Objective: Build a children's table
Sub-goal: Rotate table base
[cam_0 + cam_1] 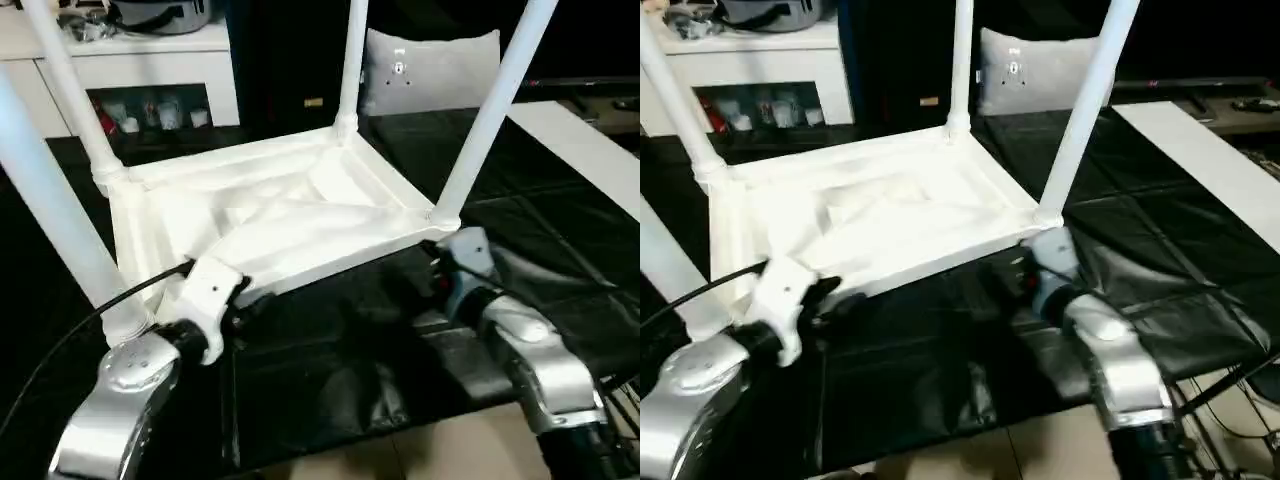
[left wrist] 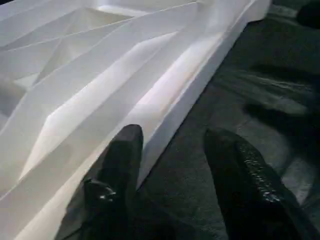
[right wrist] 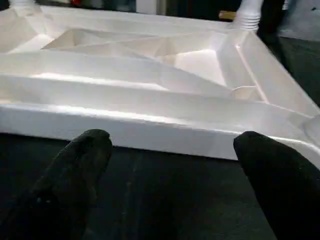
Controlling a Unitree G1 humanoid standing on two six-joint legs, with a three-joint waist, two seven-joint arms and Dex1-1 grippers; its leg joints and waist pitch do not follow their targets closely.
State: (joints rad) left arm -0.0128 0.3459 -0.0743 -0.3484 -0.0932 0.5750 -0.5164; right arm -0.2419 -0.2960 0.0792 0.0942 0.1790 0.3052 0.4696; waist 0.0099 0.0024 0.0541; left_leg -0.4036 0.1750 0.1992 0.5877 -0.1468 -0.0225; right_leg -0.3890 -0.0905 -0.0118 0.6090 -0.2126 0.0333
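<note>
currently both claws spread at near rim of upturned tabletop: left claw, right claw, four legs seated.

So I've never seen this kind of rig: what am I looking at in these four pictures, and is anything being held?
A humanoid robot with silver forearms. Two pictures come from its head, two from wrist cameras looking along black fingers. On the black sheet lies an upside-down white ribbed plastic tabletop with four white tube legs standing up from its corners. The left gripper and right gripper are open at its near edge; neither holds anything. Behind stand a white cabinet and a grey cushion.
</note>
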